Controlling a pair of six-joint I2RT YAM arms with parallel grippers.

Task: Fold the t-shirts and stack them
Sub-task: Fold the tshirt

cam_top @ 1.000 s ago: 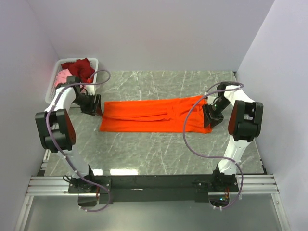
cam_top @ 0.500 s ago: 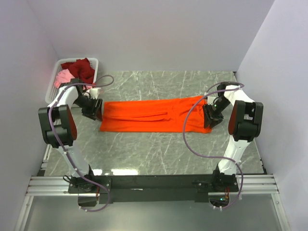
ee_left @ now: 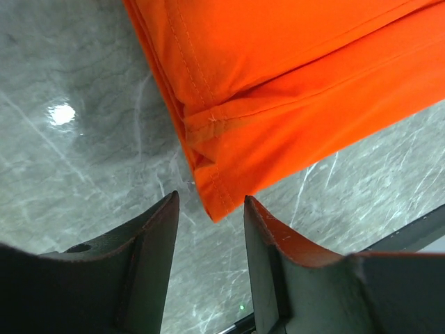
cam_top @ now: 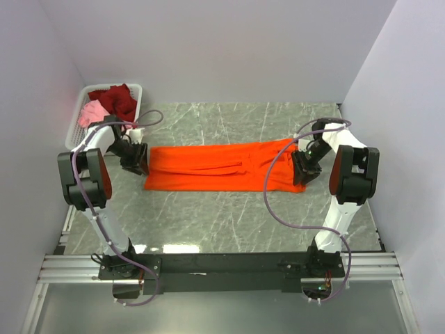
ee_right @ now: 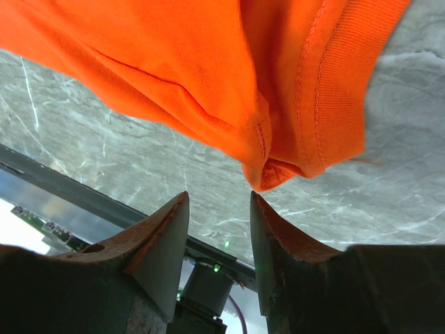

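A bright orange t-shirt (cam_top: 215, 167) lies folded into a long band across the marble table. My left gripper (cam_top: 137, 161) is low at its left end. In the left wrist view the open left gripper (ee_left: 211, 199) has the shirt's hemmed corner (ee_left: 215, 198) just beyond its tips, with nothing between the fingers. My right gripper (cam_top: 300, 170) sits at the shirt's right end. The right wrist view shows that gripper (ee_right: 219, 196) open too, and the bunched collar corner (ee_right: 271, 174) lies just past its right fingertip. A dark red t-shirt (cam_top: 118, 97) and a pink one (cam_top: 90, 111) rest in the basket.
The white slotted basket (cam_top: 137, 88) stands at the table's back left corner against the wall. Pale walls close in the left, back and right sides. A metal rail (cam_top: 222, 268) carrying both arm bases runs along the near edge. Purple cables loop off each arm.
My left gripper has moved a little lower at the shirt's left end, and its jaws have narrowed. The right gripper has barely shifted. The shirt has not moved.
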